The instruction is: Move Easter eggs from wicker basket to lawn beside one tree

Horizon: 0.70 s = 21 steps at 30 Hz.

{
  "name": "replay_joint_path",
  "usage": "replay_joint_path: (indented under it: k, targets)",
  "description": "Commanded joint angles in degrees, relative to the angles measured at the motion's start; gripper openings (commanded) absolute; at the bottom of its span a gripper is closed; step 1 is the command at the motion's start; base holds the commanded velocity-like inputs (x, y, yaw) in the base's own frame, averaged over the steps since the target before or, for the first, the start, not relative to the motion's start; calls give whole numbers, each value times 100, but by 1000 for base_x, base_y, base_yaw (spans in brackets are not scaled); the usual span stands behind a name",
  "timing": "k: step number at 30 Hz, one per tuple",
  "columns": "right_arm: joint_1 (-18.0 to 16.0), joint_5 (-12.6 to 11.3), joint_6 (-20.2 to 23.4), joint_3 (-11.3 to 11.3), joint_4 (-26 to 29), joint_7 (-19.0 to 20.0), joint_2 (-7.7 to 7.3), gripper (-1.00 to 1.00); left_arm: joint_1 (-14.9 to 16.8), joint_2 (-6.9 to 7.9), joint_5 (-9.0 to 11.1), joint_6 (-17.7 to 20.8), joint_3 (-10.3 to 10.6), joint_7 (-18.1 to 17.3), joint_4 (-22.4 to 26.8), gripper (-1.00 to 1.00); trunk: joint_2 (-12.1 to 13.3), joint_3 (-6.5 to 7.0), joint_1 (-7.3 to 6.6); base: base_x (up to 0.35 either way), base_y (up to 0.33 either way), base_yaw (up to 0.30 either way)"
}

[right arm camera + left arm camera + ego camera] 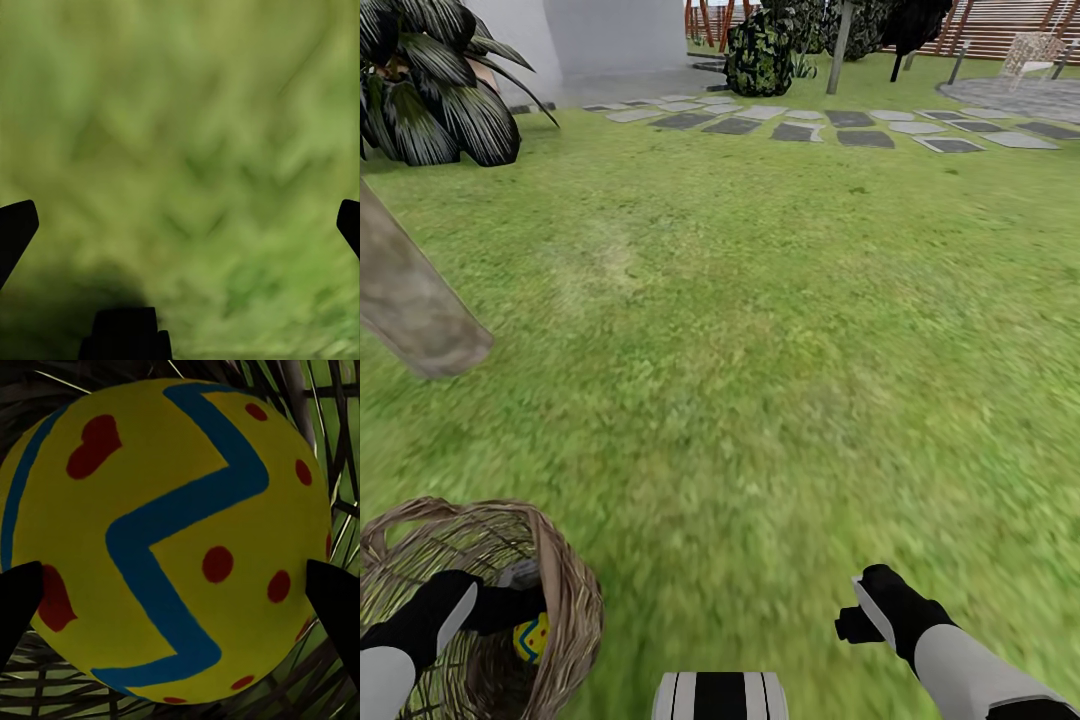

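The brown wicker basket (pixel 565 590) stands on the lawn (pixel 760 350) at the lower left of the head view. My left gripper (pixel 510 612) reaches down inside it. A yellow Easter egg (pixel 532 638) with red dots shows just under its fingers. In the left wrist view that Easter egg (pixel 165 540), with a blue zigzag, sits between the black fingertips (pixel 19 604), which touch its two sides. My right gripper (pixel 857 618) hovers open over bare grass, to the right of the basket. A grey-brown tree (pixel 410 300) trunk leans in at the left.
Grey stepping stones (pixel 800 125) cross the far lawn. A dark-leaved shrub (pixel 435 85) stands at the back left and another bush (pixel 760 55) at the back middle. A wooden fence (pixel 1000 25) runs along the far right. Open grass lies between the basket and the trunk.
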<state>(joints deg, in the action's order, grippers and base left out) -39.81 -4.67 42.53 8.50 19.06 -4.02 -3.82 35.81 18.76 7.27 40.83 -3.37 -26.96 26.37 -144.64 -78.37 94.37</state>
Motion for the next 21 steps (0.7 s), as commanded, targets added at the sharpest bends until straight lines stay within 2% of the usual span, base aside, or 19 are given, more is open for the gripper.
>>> replay_joint_path:
  k: [1, 4, 15, 18, 21]
  targets:
    - [-1, -51, 27, 42, 10, -37, -5, 100, -4, -20, 99, 58, -33, 16, 4, -100, -1, -4, 1, 0, 0, 0]
    - [-1, -51, 27, 39, 10, -36, -4, 100, -4, -29, 91, 47, -33, 23, 0, -100, -1, -4, 1, 0, 0, 0]
    - [-1, -51, 27, 43, 10, -37, 1, 100, -4, -16, 128, 106, -40, 25, -25, -100, 14, 239, -28, -8, -6, 0]
    - [-1, -51, 27, 46, 10, -37, 3, 100, -5, -14, 198, 112, -39, 24, -26, -100, 18, 306, -35, -151, 165, 0]
    - [-1, -51, 27, 46, 10, -37, 4, 100, -4, -29, 204, 105, -33, 24, -27, -100, 18, 306, -35, -37, 248, 0]
